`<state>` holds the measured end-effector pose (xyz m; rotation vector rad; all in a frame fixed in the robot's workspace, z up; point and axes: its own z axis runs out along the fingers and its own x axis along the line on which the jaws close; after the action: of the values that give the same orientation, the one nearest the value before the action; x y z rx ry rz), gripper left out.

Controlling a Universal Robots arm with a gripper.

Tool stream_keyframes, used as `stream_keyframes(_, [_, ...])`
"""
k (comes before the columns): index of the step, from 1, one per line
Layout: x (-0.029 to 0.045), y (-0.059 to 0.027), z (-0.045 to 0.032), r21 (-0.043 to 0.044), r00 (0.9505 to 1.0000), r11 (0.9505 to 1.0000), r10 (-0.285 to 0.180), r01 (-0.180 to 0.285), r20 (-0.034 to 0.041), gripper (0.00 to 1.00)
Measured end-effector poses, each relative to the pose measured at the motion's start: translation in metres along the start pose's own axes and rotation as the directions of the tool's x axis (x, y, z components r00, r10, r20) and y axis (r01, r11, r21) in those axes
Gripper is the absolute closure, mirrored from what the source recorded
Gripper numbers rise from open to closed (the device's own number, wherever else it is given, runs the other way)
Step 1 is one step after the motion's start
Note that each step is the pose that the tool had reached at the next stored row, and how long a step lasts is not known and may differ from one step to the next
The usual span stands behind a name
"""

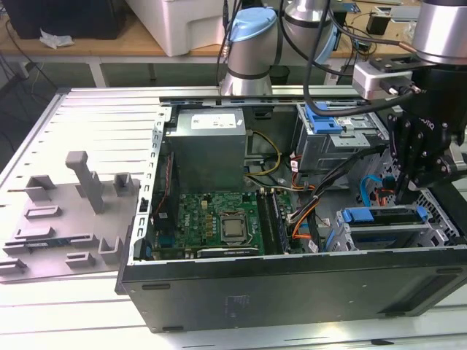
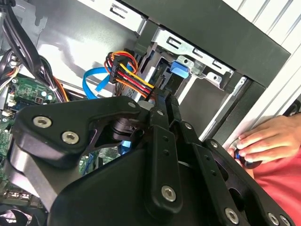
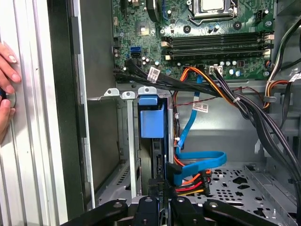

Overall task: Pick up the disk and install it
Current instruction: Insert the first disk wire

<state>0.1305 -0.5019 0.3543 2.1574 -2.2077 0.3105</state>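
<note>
The disk (image 3: 152, 117), slotted beside the case (image 3: 94, 117) wall, could be jammed if the cables (image 3: 193, 181) are caught. The gripper (image 2: 164, 98) is nearly closed.

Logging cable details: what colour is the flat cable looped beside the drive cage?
Blue. The flat cable shows best in the first wrist view.

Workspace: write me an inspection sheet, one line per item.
surface: slotted metal table carrying an open computer case.
job's things: disk, seemingly the blue-edged slab standing on edge in the drive cage.
clutter: grey fixture tray on the table at the exterior view's left.
grippers: gripper inside the case, just above that cage.
cables: blue cable and orange-red bundle beside the cage.
surroundings: a person's hand by the case's outer wall; workbench behind.
</note>
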Motion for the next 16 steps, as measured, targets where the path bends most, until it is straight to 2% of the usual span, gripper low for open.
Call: stream_keyframes(16, [-0.0009,0.0000,0.0054,0.0010,1.0000,1.0000,-0.006,0.006,0.0006,0.83])
